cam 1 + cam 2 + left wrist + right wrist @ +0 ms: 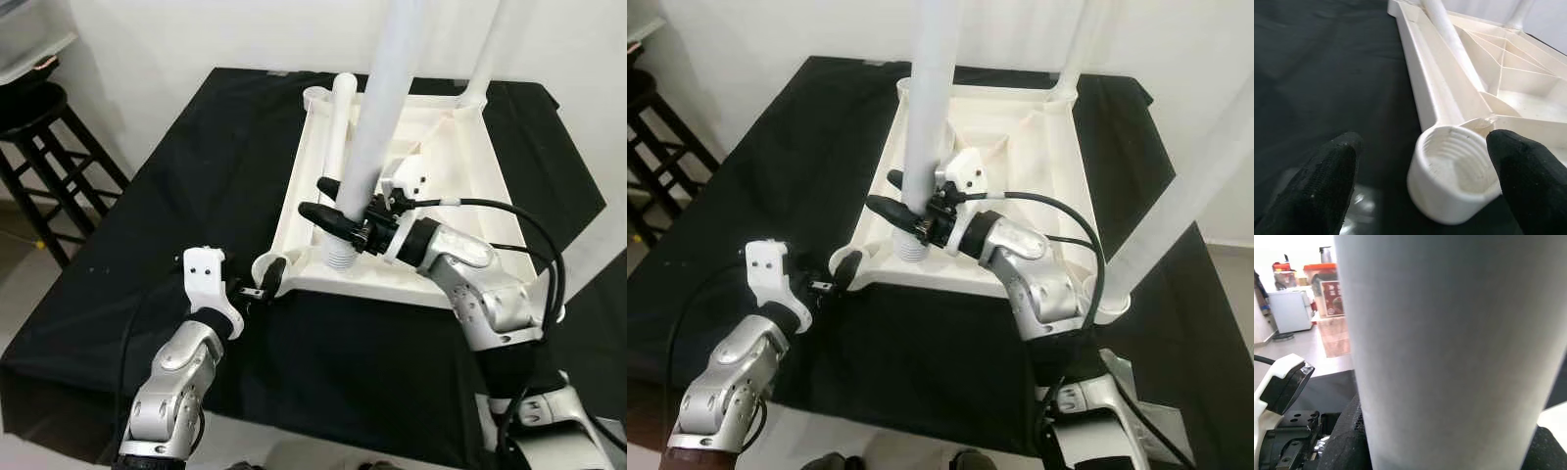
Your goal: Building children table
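A white tabletop (460,176) lies upside down on the black-clothed table (176,196). My right gripper (333,204) is shut on a white table leg (384,117), held nearly upright, its threaded end (341,257) low over the tabletop's near rim. In the right wrist view this leg (1449,352) sits between the black fingers (1344,440). My left gripper (266,279) stands open around the near-left corner socket (1454,171), one fingertip (1317,181) on each side. Another leg (339,122) lies loose inside the tabletop. Two legs stand in the right-hand corners (485,54), (1195,186).
A black stool (39,137) stands on the floor to the left of the table, with a clear plastic bin (29,39) above it. The black cloth's front edge (294,431) is close to my body. A white wall lies behind.
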Robot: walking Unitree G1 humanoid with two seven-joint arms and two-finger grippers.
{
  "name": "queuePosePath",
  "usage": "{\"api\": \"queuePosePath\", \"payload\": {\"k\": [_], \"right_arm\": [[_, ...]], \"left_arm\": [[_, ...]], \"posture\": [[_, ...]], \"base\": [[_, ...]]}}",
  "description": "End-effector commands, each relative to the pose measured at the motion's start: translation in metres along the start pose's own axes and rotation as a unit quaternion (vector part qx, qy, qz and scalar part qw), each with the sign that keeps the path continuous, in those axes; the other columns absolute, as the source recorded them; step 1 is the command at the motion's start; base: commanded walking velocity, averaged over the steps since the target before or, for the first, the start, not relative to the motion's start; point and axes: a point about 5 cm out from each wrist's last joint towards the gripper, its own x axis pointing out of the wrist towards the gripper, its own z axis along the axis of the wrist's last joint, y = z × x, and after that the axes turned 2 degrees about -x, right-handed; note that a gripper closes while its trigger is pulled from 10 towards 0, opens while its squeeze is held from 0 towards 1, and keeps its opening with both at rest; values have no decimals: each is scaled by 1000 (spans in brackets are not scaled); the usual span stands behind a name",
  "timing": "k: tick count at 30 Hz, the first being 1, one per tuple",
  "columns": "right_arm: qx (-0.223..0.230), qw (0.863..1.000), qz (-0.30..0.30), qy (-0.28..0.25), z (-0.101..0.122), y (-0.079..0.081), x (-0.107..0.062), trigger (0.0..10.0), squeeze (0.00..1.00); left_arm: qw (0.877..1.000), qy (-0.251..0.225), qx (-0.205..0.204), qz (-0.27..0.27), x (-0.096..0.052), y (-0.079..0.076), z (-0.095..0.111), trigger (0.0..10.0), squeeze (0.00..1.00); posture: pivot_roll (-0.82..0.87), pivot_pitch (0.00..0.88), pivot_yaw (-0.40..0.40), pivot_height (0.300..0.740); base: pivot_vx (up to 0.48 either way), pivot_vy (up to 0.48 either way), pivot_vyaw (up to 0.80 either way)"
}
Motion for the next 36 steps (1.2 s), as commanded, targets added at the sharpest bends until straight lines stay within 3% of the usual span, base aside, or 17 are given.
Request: {"api": "queuePosePath", "payload": {"k": [1, 10, 20, 28, 36], "right_arm": [[-10, 1000, 7, -4, 1, 4, 2, 10000, 0], [-9, 1000, 2, -8, 1, 4, 3, 10000, 0], [-12, 1000, 3, -5, 2, -1, 1, 10000, 0], [1, 998, 63, -1, 2, -4, -11, 10000, 0], [6, 996, 92, 15, 7, -19, -20, 10000, 0]], "left_arm": [[1000, 26, -1, 10, -3, 7, -9, 10000, 0], [999, 37, 11, 8, -2, 7, -10, 10000, 0], [999, 27, 15, 8, -2, 7, -7, 10000, 0], [999, 23, 33, 12, -3, 6, -4, 10000, 0], [997, 26, 68, 17, -8, 3, 0, 10000, 0]], "posture": [[-7, 147, 13, 740], [3, 150, 13, 740], [5, 161, 10, 740], [10, 175, 5, 740], [13, 214, -7, 740]], "base": [[0, 0, 0], [0, 320, 0], [0, 0, 0], [0, 0, 0], [0, -160, 0]]}}
